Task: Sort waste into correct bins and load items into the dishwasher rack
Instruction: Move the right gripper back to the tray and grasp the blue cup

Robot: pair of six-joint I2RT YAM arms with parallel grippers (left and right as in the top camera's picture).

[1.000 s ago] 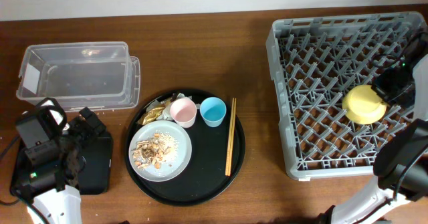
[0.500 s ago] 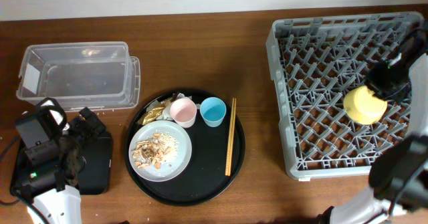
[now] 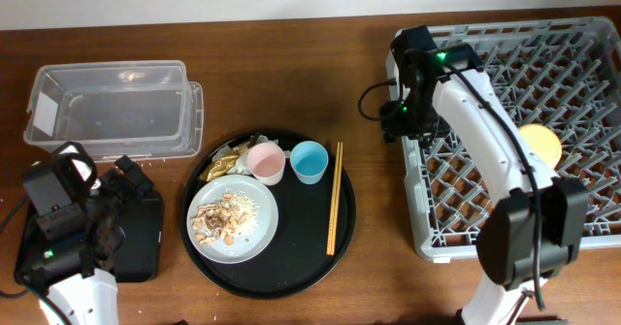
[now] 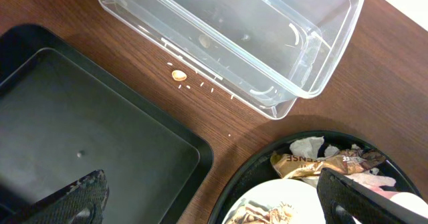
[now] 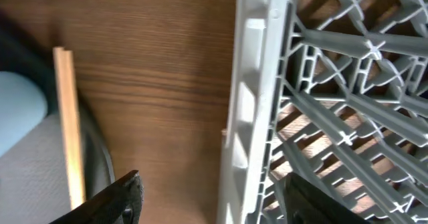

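**Bowl racked, right tool released and swung back to the left**

The yellow bowl (image 3: 539, 143) now sits alone on the right side of the dishwasher rack (image 3: 408, 65). My right tool (image 5: 212, 197), jaws parted and empty, has crossed to the rack's left wall, facing the round black tray (image 3: 310, 259). I judge one item loaded; the chopsticks (image 3: 334, 197), nearest, the blue cup (image 3: 309, 161), pink cup (image 3: 265, 161) and plate (image 3: 262, 226) wait there. My left tool (image 4: 214, 192) stays wide open, holding nothing, over the shallow black tray (image 4: 80, 117).
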